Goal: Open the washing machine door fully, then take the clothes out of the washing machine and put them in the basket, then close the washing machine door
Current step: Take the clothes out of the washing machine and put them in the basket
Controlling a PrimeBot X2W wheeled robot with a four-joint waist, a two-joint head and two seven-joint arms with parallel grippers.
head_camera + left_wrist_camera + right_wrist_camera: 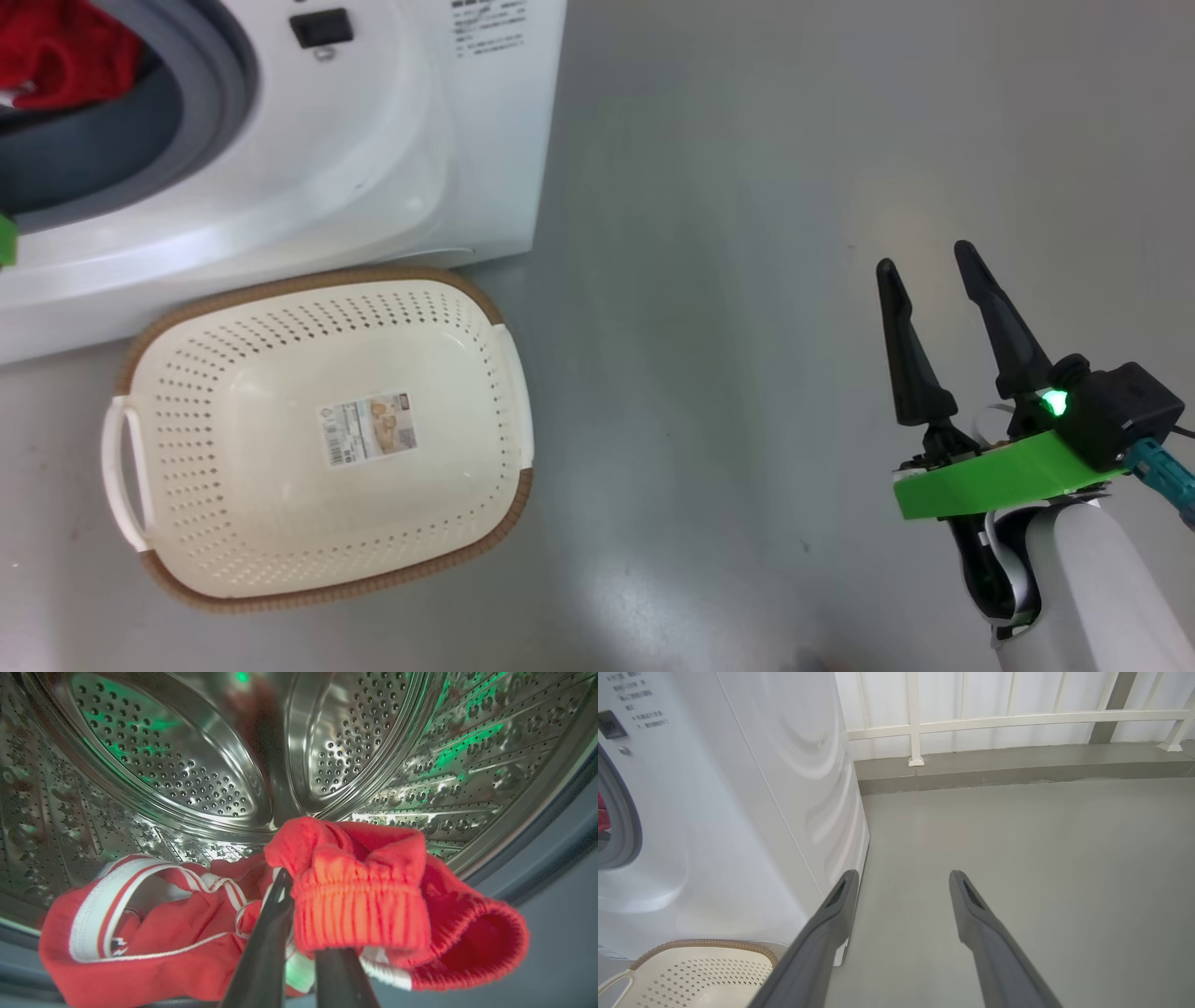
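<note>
Grey floor [747, 280], white washing machine [373, 168]: inside its steel drum [177, 765], the left jaws grip a ribbed cuff of the red clothes [364, 905], with the rest lying beside them. A slow, steady pull should lift the garment out. The right jaws stand open and empty, with the basket [317, 280] well to their left.

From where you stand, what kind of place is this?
Probably a laundry corner, perhaps a balcony: a white washer with red clothes inside, a basket before it, a white railing beyond.
</note>
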